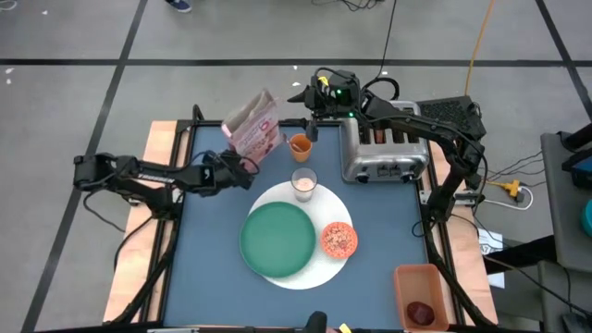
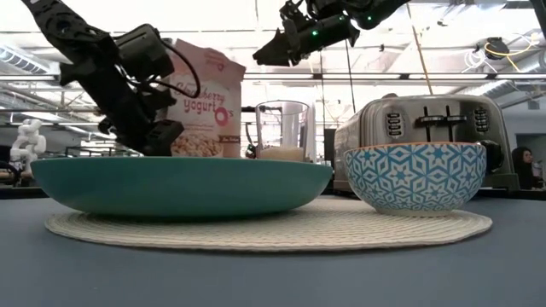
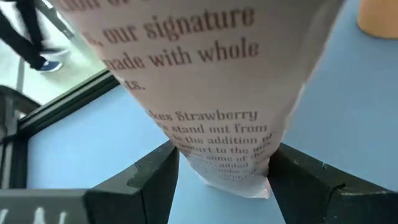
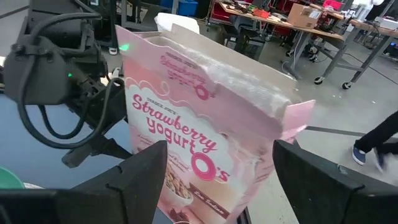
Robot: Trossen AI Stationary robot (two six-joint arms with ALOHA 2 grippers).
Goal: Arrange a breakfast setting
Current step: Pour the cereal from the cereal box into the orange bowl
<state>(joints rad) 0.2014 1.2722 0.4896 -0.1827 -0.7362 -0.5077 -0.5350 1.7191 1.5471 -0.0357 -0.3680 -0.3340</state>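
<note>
The cereal box [image 1: 253, 124] stood tilted at the blue table's [image 1: 213, 277] 11 o'clock corner. Workshop benches filled the room behind. The left gripper [image 1: 248, 168] pinched its lower edge; the right gripper [image 1: 300, 95] hovered just beside it, fingers spread.

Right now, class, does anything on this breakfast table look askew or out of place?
The pink cereal box leans instead of standing square, top flaps open, its lower end pinched in the left pincer. The right pincer hangs open near it. A dark red fruit sits in the orange bin, apart from the setting.
</note>
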